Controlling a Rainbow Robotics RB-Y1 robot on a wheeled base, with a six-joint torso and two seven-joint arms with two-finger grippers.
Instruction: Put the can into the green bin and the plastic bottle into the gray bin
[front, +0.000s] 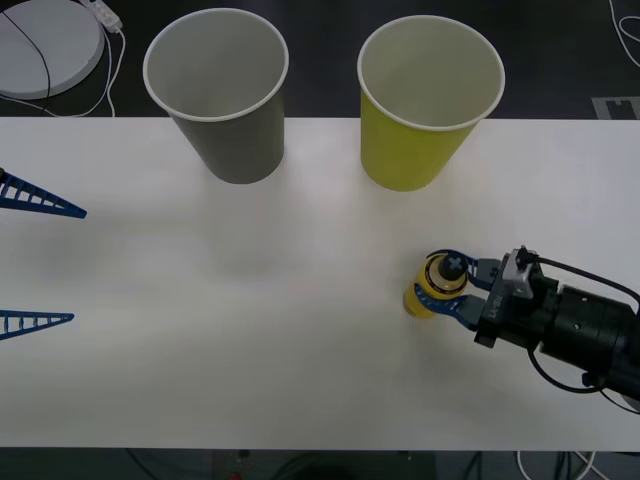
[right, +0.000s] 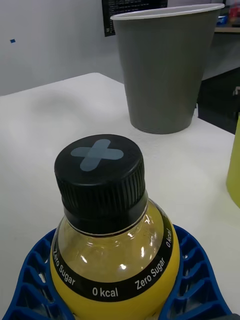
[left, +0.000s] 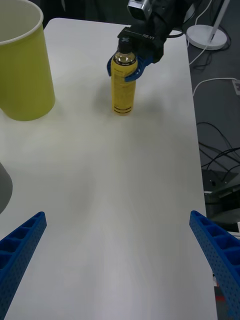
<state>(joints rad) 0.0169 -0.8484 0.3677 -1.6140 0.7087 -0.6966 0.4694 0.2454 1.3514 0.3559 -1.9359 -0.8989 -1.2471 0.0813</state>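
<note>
The plastic bottle (front: 420, 300) (right: 115, 260) (left: 123, 92), yellow drink with a black cap, stands upright on the white table at the right. My right gripper (front: 436, 282) (right: 116, 300) (left: 125, 67) is shut on it, its blue fingers (right: 192, 280) wrapped around the shoulder just under the cap. At the table's back edge the gray bin (front: 230, 130) (right: 162, 75) stands left of the green bin (front: 415, 140) (left: 22, 75); both are upright and look empty. My left gripper (front: 40, 260) (left: 120, 260) waits open at the left edge. The can is out of view.
A bare stretch of the white table (front: 250, 330) lies between the bottle and the bins. Behind the table's back left corner, a white round base (front: 45, 45) with a cable rests. Cables (left: 220, 165) lie on the floor past the table's right edge.
</note>
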